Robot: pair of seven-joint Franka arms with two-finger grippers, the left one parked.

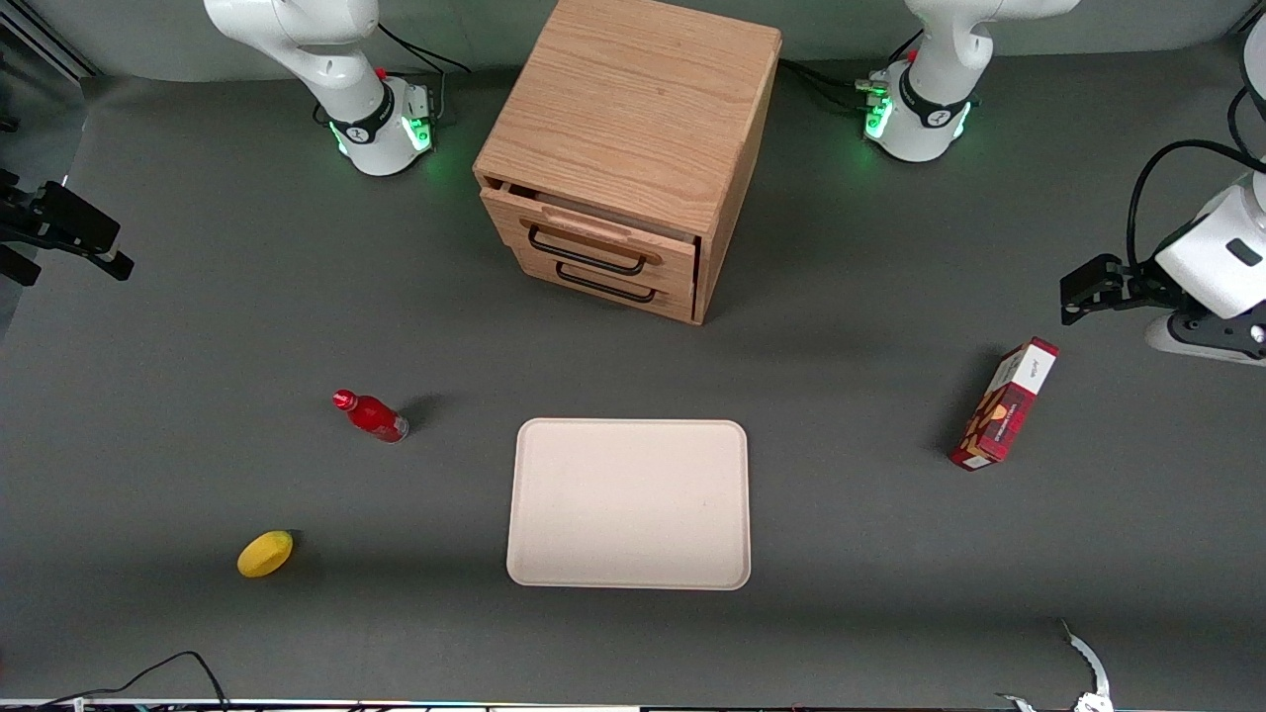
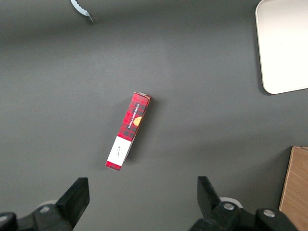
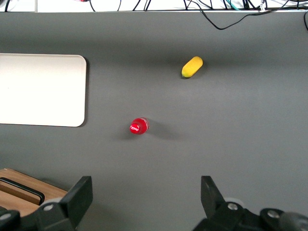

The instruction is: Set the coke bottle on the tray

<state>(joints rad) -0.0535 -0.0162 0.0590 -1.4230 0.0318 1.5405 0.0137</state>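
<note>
We see the coke bottle (image 1: 371, 416) standing upright on the dark grey tabletop (image 1: 198, 326), its red cap on top and its clear base on the surface. It stands beside the tray (image 1: 629, 503), apart from it, toward the working arm's end of the tabletop. The tray lies flat with nothing on it, in front of the wooden drawer cabinet (image 1: 627, 148). The cabinet's top drawer (image 1: 593, 237) is pulled slightly out, and both drawers carry black handles.

Our gripper (image 3: 144, 199) hangs high over the tabletop at the working arm's end, well apart from the bottle. In the right wrist view its two black fingers (image 3: 77, 197) stand wide apart and hold nothing; we look down between them onto the bottle's red cap (image 3: 138, 126), with bare tabletop around it. In the front view the gripper (image 1: 74, 237) shows as a dark shape at the picture's edge.

A yellow lemon (image 1: 265, 554) lies nearer to the front camera than the bottle, clear of both the bottle and the tray. A red carton (image 1: 1004, 403) with a tartan print and a white end lies toward the parked arm's end of the tabletop, well apart from the tray. Black cables (image 3: 231, 14) trail along the tabletop's edge nearest the front camera.
</note>
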